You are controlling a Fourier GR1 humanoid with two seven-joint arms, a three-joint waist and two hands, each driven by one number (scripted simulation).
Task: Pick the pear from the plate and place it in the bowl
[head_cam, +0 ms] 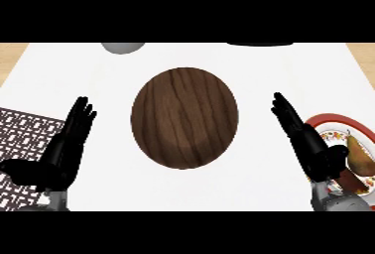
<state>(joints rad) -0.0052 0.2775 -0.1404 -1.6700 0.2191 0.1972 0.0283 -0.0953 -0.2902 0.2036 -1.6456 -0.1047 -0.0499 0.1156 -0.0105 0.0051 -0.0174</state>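
A: From the head view, what lies on the tabletop [88,74]?

B: It is white, and a dark wooden bowl [185,118] sits in the middle of it, seen from above as a tall oval with visible grain. At the right edge lies a plate [330,122] with a red rim and a patterned band, partly cut off by the frame.

A: And the pear?

B: The pear [357,156] rests on that plate, brownish-yellow, narrow end pointing away from the robot. It is well apart from the bowl and nothing grips it.

A: Where is the right robot hand [311,149]?

B: It comes up from the lower right, between the bowl and the plate, just beside the pear. Its fingers are straight and spread apart, pointing away from the robot, and they hold nothing. The hand overlaps the plate's left rim in the picture; whether it touches the plate I cannot tell.

A: The left robot hand [62,154]?

B: It shows at the lower left, fingers straight and pointing up, thumb out to the side, holding nothing. Beneath and beside it lies a dark mat with a pale lattice pattern [22,134], at the left edge.

A: Anything else?

B: A grey rounded object [122,47] sits at the far edge, cut off, and a black object [260,44] shows further right along that edge. Pale wood [11,52] shows at the corners.
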